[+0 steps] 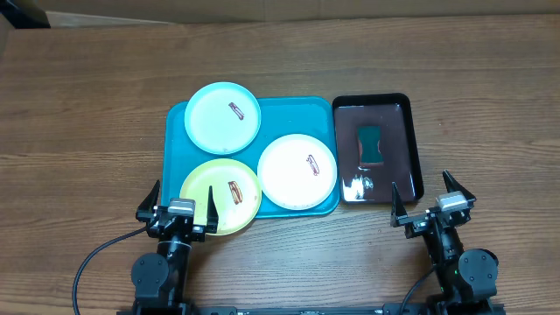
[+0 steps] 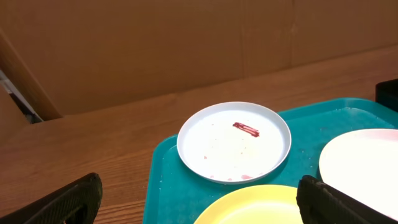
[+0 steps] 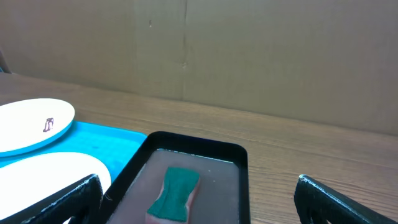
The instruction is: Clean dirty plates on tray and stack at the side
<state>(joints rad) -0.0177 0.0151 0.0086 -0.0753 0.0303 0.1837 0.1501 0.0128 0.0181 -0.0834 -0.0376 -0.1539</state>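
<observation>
The turquoise tray (image 1: 280,112) holds three plates, each with a brown-red smear: a light cyan plate (image 1: 222,117) at the back left, a yellow-green plate (image 1: 220,195) at the front left, and a white plate (image 1: 297,171) at the right. My left gripper (image 1: 182,210) is open and empty at the tray's front left corner, over the yellow-green plate's near edge (image 2: 261,208). The left wrist view also shows the cyan plate (image 2: 234,141). My right gripper (image 1: 435,203) is open and empty just in front of the black tray.
A smaller black tray (image 1: 374,105) stands right of the turquoise tray, with shallow liquid and a green sponge (image 1: 370,143) in it. The sponge also shows in the right wrist view (image 3: 175,193). A cardboard wall stands behind the table.
</observation>
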